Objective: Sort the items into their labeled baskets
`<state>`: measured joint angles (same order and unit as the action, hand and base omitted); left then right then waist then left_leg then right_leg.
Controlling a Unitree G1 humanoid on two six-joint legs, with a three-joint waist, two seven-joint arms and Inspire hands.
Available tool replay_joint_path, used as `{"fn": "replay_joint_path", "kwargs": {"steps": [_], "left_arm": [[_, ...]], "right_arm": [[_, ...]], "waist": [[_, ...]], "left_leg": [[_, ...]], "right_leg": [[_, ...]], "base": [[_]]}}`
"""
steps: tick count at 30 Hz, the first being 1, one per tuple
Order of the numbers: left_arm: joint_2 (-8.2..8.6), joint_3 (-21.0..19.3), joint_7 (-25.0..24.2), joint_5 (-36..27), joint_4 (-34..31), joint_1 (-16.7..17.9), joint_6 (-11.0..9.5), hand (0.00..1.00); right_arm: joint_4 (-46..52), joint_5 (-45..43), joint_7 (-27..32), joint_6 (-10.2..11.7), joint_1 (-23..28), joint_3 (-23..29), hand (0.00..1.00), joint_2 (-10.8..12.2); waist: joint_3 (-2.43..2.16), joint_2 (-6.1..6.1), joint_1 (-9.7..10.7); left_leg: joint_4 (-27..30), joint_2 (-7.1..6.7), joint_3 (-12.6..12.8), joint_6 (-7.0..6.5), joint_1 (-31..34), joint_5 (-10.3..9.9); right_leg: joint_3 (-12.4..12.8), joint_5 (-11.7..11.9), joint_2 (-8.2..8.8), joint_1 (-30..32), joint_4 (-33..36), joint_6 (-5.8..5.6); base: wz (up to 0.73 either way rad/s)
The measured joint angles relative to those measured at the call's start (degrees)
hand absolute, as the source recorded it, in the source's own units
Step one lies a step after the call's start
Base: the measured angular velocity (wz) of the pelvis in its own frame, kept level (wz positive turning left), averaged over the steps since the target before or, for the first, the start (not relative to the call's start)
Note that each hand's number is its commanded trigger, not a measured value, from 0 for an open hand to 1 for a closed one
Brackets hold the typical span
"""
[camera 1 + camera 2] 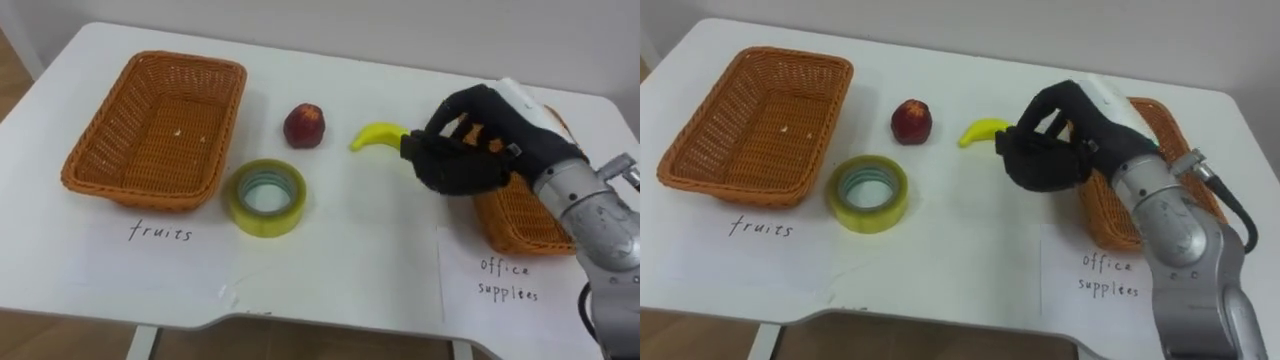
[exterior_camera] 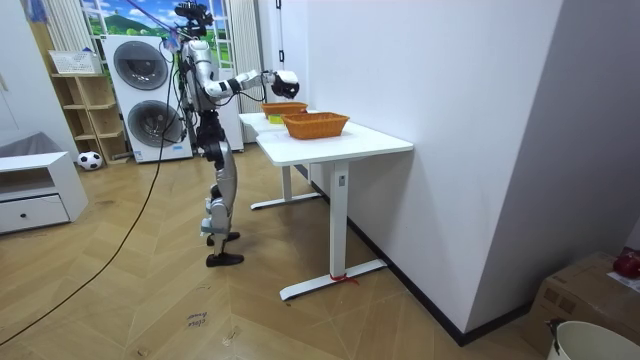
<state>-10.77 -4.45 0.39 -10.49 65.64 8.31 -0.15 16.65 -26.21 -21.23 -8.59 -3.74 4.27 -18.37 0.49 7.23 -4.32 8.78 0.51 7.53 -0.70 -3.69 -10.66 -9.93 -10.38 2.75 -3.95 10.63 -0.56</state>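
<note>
One right hand [image 1: 462, 150] hides the banana [image 1: 377, 135] end, not gripping it; pinch firmly before lifting toward the fruit basket [image 1: 88, 165].

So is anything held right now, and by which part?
The right hand isn't holding the banana, only hiding its right end; the rest pokes out leftward.

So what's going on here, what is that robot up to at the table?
A humanoid robot stands at a white table, sorting things into two wicker baskets. Its right hand is in the air in front of one end of a banana, right beside the office supplies basket. A red fruit and a roll of yellow tape sit on the table, not yet sorted. The fruits basket holds no fruit so far.
</note>
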Motion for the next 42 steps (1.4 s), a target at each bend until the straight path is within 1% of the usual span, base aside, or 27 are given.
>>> {"fn": "replay_joint_path", "kwargs": {"steps": [3, 9, 11, 14, 15, 18, 20, 22, 27, 30, 32, 34, 36, 39, 42], "left_arm": [[0.04, -0.49, -0.01, 0.21, 0.0, 0.32, -0.15, 0.0], [0.05, -1.65, -0.69, 0.32, -0.01, 1.11, -0.24, 0.0], [0.11, -2.3, -0.63, 0.94, -0.08, 1.22, -0.24, 0.0], [0.12, -2.48, -0.55, 1.14, -0.09, 1.49, -0.23, 0.0], [0.12, -2.48, -0.55, 1.13, -0.1, 1.54, -0.23, 0.0], [0.15, -2.45, -0.53, 1.13, -0.37, 1.52, -0.22, 0.0], [0.19, -2.45, -0.5, 1.18, -0.38, 1.73, -0.19, 0.0], [0.34, -2.45, -0.09, 1.34, -0.42, 1.93, -0.18, 0.0], [0.32, -2.46, 0.31, 1.47, -0.45, 2.27, -0.17, 0.0], [0.32, -2.55, 0.8, 1.44, -0.45, 2.47, -0.17, 0.0], [0.31, -2.62, 1.32, 1.42, -0.44, 2.48, -0.18, 0.0], [0.16, -2.66, 1.4, 1.43, -0.55, 2.45, -0.19, 0.0], [0.15, -2.7, 1.41, 1.44, -0.89, 2.45, -0.19, 0.0], [0.27, -2.62, 1.38, 1.44, -1.74, 2.49, -0.18, 0.0], [0.3, -2.24, 1.44, 1.27, -2.07, 2.51, -0.17, 0.0]], "right_arm": [[-0.01, 1.71, 1.69, 0.54, -0.58, 0.5, 1.0, -0.08], [-0.07, 2.31, 6.51, 1.59, -0.88, 3.29, 1.0, -0.33], [-0.78, 3.54, 8.35, 1.67, -0.88, 4.58, 1.0, -0.74], [-1.08, 3.94, 10.25, 1.7, -0.88, 4.95, 1.0, -1.57], [-2.24, 4.71, 11.42, 2.3, -0.89, 5.46, 1.0, -1.77], [-5.12, 6.2, 14.25, 2.37, -0.89, 6.64, 1.0, -2.12], [-5.67, 6.42, 15.55, 2.35, -0.89, 6.66, 1.0, -2.3], [-6.79, 6.95, 17.0, 2.36, -1.01, 6.66, 1.0, -2.54], [-8.21, 8.03, 18.8, 2.35, -1.28, 6.66, 1.0, -2.55], [-9.95, 8.91, 19.67, 2.38, -1.3, 6.67, 1.0, -2.59], [-12.47, 10.38, 19.9, 2.47, -1.71, 6.68, 1.0, -3.02], [-15.54, 11.9, 20.0, 2.46, -2.29, 6.68, 1.0, -4.62], [-16.57, 12.39, 20.29, 2.46, -2.32, 6.68, 1.0, -5.53], [-17.11, 12.4, 20.7, 2.5, -2.33, 6.67, 1.0, -6.1], [-19.35, 12.37, 21.19, 2.83, -2.33, 6.66, 1.0, -6.18]], "waist": [[-0.06, 0.08, 0.94], [-0.11, 0.17, 1.5], [-0.09, 0.13, 1.95], [0.04, -0.1, 2.53], [0.04, -0.16, 2.85], [-0.04, -0.22, 3.0], [-0.18, -0.35, 3.18], [-0.46, -0.44, 3.84], [-0.53, -0.35, 4.12], [-0.49, 0.0, 4.28], [-0.47, 0.39, 4.35], [-0.28, 0.84, 4.33], [-0.2, 1.01, 4.32], [-0.21, 1.0, 4.25], [-0.21, 1.02, 4.17]], "left_leg": [[0.0, -0.04, -0.08, 0.0, 0.13, 0.0], [-0.07, -0.03, -0.06, 0.0, 0.1, 0.0], [-0.15, -0.04, -0.07, 0.0, 0.2, -0.01], [-0.16, -0.03, -0.04, 0.0, 0.16, -0.01], [-0.14, -0.01, -0.04, 0.0, 0.11, -0.01], [-0.13, 0.0, 0.06, 0.0, 0.05, 0.0], [-0.13, 0.02, 0.21, 0.0, 0.17, 0.0], [-0.11, 0.02, 0.33, 0.0, 0.17, 0.0], [-0.01, 0.0, 0.39, -0.02, 0.02, 0.02], [0.03, -0.03, 0.23, -0.02, -0.28, 0.02], [0.12, -0.03, 0.03, -0.02, -0.32, 0.03], [0.45, -0.07, -0.23, -0.02, -0.04, 0.02], [0.42, -0.06, -0.54, -0.02, 0.06, 0.02], [0.36, -0.02, -0.82, -0.02, 0.08, 0.02], [0.41, -0.07, -1.15, -0.02, 0.08, 0.02]], "right_leg": [[-0.24, 0.0, 0.06, -0.01, -0.01, -0.01], [-0.41, 0.01, 0.07, 0.02, -0.02, -0.02], [-0.42, 0.02, 0.07, 0.12, -0.02, -0.03], [-0.4, 0.02, 0.06, 0.14, -0.02, -0.03], [-0.4, 0.02, 0.06, 0.16, -0.03, -0.03], [-0.38, 0.02, 0.07, 0.33, -0.01, -0.03], [-0.35, 0.02, 0.07, 0.57, 0.03, -0.03], [-0.28, 0.02, 0.09, 0.61, 0.04, -0.03], [-0.19, 0.02, 0.12, 0.49, 0.05, -0.03], [-0.32, 0.02, 0.13, 0.02, -0.01, -0.03], [-0.42, 0.02, 0.14, -0.1, 0.0, -0.03], [-0.78, 0.02, 0.23, -0.11, 0.04, -0.03], [-1.03, 0.02, 0.23, -0.07, 0.05, -0.03], [-1.2, 0.02, 0.15, -0.1, 0.07, -0.03], [-1.25, 0.02, 0.13, -0.19, 0.03, -0.03]], "base": [[0.01], [0.0], [0.0], [0.0], [0.0], [-0.01], [-0.06], [-0.02], [0.0], [0.0], [0.02], [0.07], [0.06], [0.02], [0.04]]}}
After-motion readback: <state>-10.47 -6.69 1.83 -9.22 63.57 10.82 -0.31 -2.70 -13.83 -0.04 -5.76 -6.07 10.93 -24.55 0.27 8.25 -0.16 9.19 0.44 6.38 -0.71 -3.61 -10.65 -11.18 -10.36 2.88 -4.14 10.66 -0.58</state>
